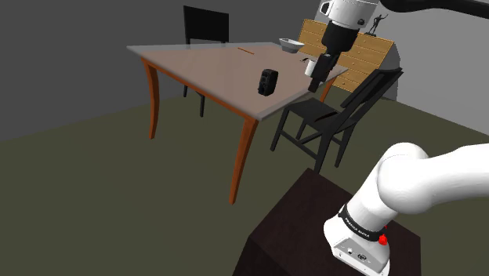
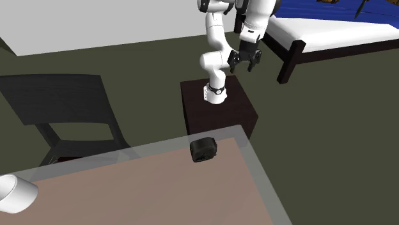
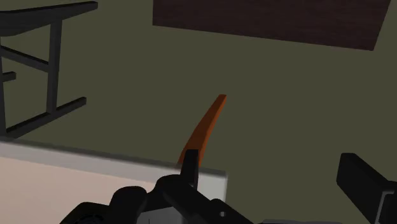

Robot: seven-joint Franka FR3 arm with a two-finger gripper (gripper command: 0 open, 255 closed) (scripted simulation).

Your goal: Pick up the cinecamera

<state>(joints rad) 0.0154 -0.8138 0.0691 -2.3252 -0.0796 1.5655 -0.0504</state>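
Plainly, from the shoulder view's left: one tabletop (image 1: 211, 67), one dark chair (image 1: 205, 23) behind it, one black cinecamera (image 1: 268, 81) near the tabletop's corner, one white bowl (image 1: 291, 45), then my tool (image 1: 315, 88) well short of the cinecamera, fingers spread wide, clasping and touching nothing, and a second dark chair (image 1: 335, 118).

No text can be read anywhere; the black band (image 1: 354, 222) near the arm's (image 1: 407, 184) base carries white lettering too small to make out.
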